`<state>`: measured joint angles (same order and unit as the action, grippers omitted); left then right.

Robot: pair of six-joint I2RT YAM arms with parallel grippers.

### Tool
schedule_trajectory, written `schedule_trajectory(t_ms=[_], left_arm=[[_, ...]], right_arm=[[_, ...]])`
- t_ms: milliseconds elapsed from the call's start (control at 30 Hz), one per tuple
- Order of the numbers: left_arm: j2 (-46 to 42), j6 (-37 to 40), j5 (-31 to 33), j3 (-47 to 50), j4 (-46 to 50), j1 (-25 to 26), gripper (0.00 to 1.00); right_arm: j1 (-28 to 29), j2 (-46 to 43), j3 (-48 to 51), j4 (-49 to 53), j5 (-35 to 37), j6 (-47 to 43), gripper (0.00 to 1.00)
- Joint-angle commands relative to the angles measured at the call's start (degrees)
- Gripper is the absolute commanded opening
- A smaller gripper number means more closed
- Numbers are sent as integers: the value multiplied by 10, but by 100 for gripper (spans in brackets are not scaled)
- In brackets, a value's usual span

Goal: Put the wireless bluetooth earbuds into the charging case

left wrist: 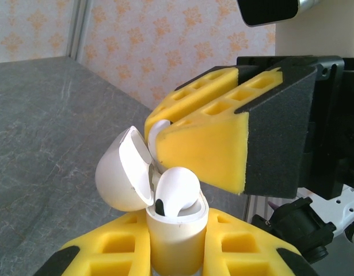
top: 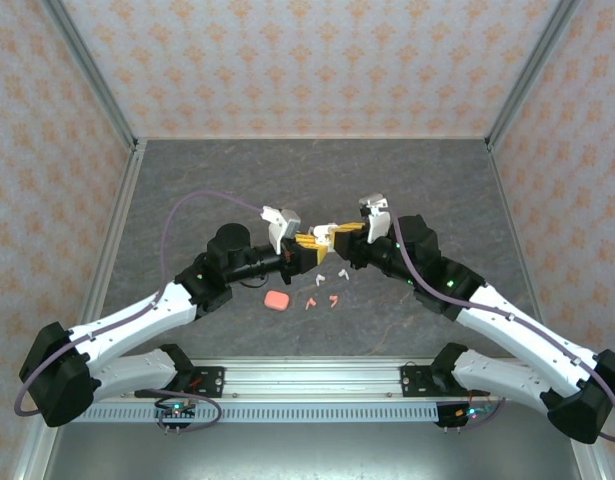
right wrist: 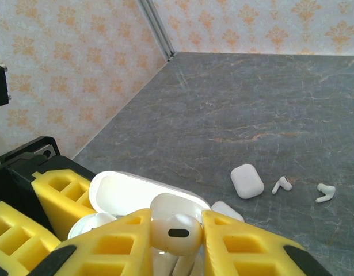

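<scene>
Over the grey table [top: 187, 180] between patterned walls, my left gripper [top: 305, 241] is closed around the open white charging case [left wrist: 177, 238] and holds it upright. My right gripper [top: 335, 236] pinches one white earbud [right wrist: 175, 231] just above the case mouth. The earbud's stem seems to point down toward the case, so I judge that the right arm needs only a short lowering; I can read no brand or writing anywhere.
</scene>
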<state>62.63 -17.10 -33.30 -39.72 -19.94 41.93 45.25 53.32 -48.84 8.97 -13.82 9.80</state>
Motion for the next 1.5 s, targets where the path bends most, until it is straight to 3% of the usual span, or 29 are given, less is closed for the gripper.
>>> schedule_trajectory(t_ms=[0,300,500,767,867,1000,1100,1300,1467], left_arm=[[-16,-2,7,-19,-26,6,0],[-15,-1,9,-13,-34,7,0],[-18,-1,9,-6,-40,7,0],[-25,0,11,-1,-44,7,0],[-29,0,8,2,-47,7,0],[-37,0,0,10,-61,7,0],[-46,1,-4,17,-71,7,0],[-55,6,-11,17,-65,8,0],[-53,7,-17,14,-65,9,0]], right_arm=[[4,6,-13,27,-9,7,24],[4,7,-33,35,-31,22,32],[4,-3,-67,68,-9,25,46],[-1,-13,-116,120,20,21,57],[-15,-13,-127,131,4,30,69],[-61,-11,-118,121,-86,61,87],[-90,-6,-98,92,-169,88,95],[-95,10,-70,1,-284,120,97],[-95,34,-78,-13,-312,125,96]])
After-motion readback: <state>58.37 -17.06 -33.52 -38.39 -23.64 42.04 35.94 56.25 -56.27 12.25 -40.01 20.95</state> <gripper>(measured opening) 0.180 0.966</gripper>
